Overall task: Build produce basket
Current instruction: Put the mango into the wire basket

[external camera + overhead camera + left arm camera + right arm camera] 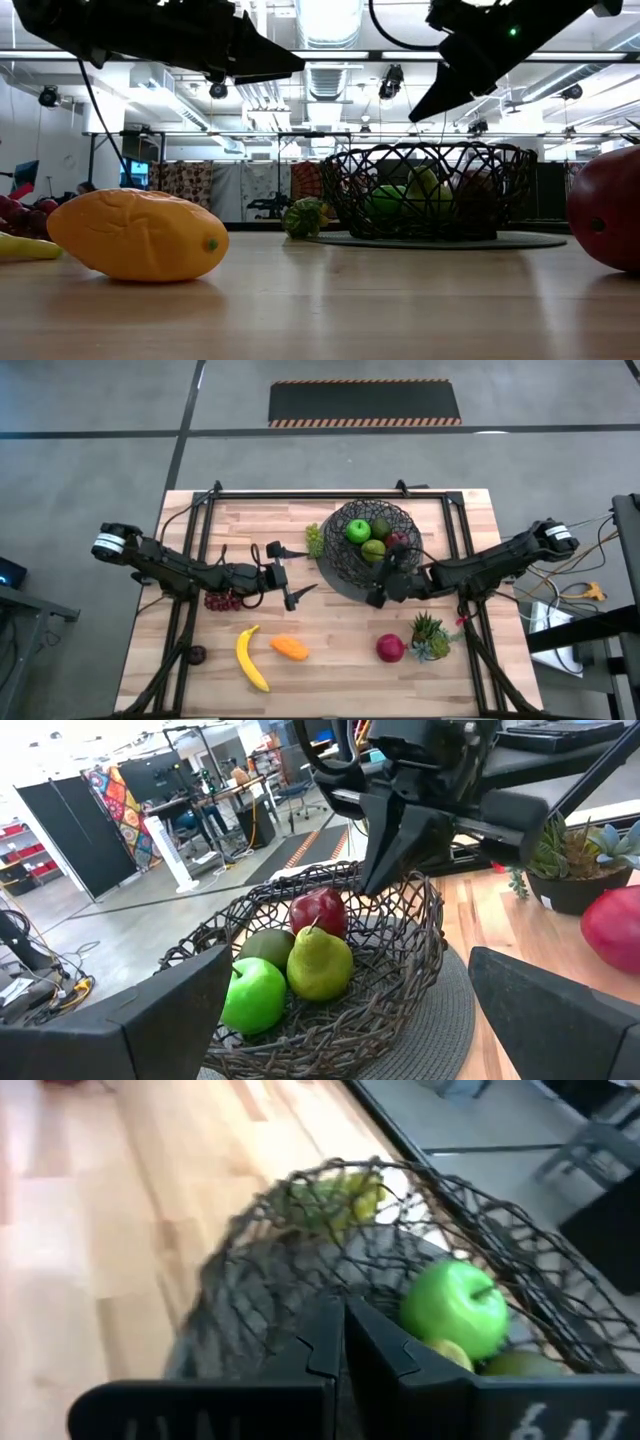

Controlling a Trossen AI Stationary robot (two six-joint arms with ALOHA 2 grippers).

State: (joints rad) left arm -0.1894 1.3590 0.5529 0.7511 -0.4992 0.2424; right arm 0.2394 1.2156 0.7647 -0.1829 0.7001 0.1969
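HIGH: R gripper [378,598] shut, empty, over near rim of basket [340,565], apples + pear inside; L gripper [285,574] wide open beside basket, purple grapes [222,600] just behind it | LOW: mango [138,235] w/ banana [25,247] unloaded on table | L WRIST: fingers frame basket, prob lining up | R WRIST: fingers pinched together at rim, green apple [455,1308] just ahead.

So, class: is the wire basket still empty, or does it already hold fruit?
Partly filled. The basket holds a green apple, a pear, a red apple and another green fruit.
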